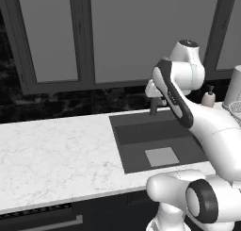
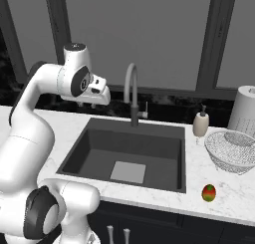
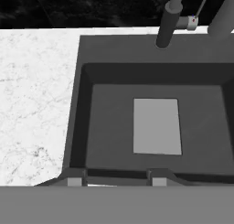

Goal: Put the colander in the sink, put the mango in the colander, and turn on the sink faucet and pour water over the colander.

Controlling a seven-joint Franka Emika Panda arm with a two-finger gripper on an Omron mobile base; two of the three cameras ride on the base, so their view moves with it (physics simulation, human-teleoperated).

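Mango (image 2: 209,192) near front edge of marble desk (image 2: 219,198), right of sink (image 2: 94,158); wire-mesh colander (image 2: 232,149) on desk just behind, well apart from basin; gooseneck faucet (image 2: 132,93) at rear rim; jaws (image 3: 114,178) parted, grasping nothing, above sink

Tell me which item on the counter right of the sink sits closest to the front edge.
The mango, small and red-green. The colander, soap dispenser and paper towel roll all stand farther back.
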